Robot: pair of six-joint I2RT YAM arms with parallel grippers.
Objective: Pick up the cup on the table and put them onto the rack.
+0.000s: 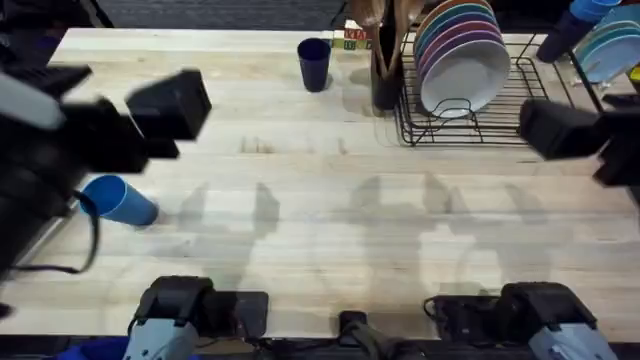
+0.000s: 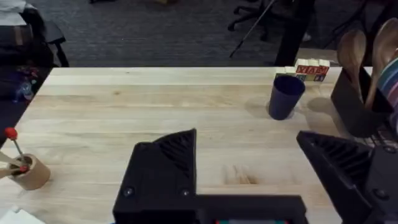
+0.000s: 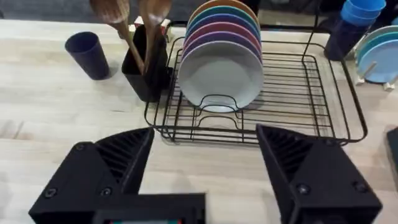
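— Hanging released above the tabletop [image 1: 330, 200]: left claw [image 2: 249, 174], right claw [image 3: 199, 168], both holding nothing.

— Standing upright near the left claw: light blue cup [image 1: 120, 201]. Standing well beyond: navy cup [image 1: 314, 64], beside the rack [image 3: 311, 93].

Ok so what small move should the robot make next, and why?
Probably lower the open left gripper toward the light blue cup: it stands upright on the table near that arm, while the rack is far off.
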